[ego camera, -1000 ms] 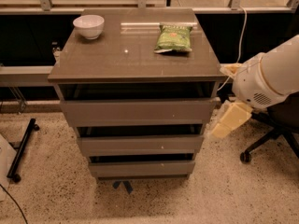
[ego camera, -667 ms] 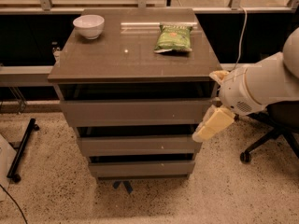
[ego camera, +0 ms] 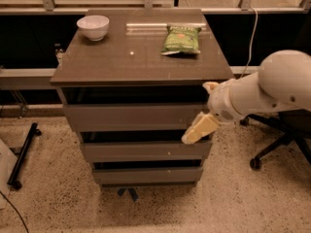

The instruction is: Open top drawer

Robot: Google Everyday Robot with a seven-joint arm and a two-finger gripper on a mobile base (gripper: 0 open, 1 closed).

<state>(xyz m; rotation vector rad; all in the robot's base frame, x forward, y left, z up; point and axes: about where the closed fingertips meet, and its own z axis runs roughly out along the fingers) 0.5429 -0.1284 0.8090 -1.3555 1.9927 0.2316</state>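
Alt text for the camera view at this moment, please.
A white robot arm's cream gripper sits at the right end of the grey-brown top drawer, which looks closed. The three-drawer cabinet carries a white bowl and a green snack bag.

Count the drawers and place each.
3, stacked: the top drawer under the tabletop, the middle drawer below it, the bottom drawer lowest. The gripper is by the top drawer's right end.

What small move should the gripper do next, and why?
Probably ease the gripper left and slightly down to the dark gap above the top drawer front. It sits at that front's right end, the drawer looks shut, and no handle shows.
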